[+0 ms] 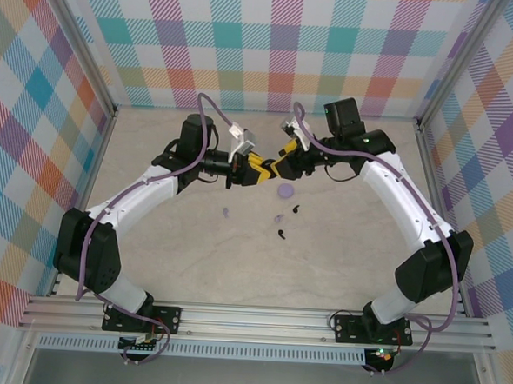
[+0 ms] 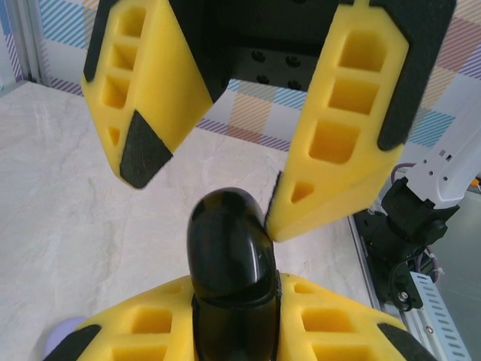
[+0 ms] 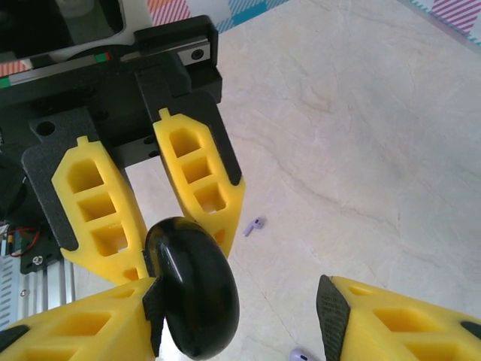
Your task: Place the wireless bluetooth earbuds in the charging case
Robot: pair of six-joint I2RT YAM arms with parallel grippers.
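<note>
A glossy black charging case [image 2: 229, 248] with a seam round its middle is held above the table, with my left gripper [image 2: 233, 320] shut on its lower half. My right gripper [image 3: 240, 310] stands open around the same case [image 3: 192, 289]; one finger's pad touches its side and the other finger is well clear. In the top view the left gripper [image 1: 254, 169] and right gripper [image 1: 277, 166] meet at the table's middle. On the table below lie two black earbuds [image 1: 295, 208] [image 1: 282, 234] and two lilac earbuds [image 1: 226, 213] [image 1: 278, 219]. One lilac earbud [image 3: 253, 226] lies beyond the case.
A round lilac disc [image 1: 284, 191] lies on the marble table [image 1: 349, 250] just under the grippers. Checked walls and metal frame rails [image 1: 257, 318] close in the work area. Open table surface stretches to the left and right of the earbuds.
</note>
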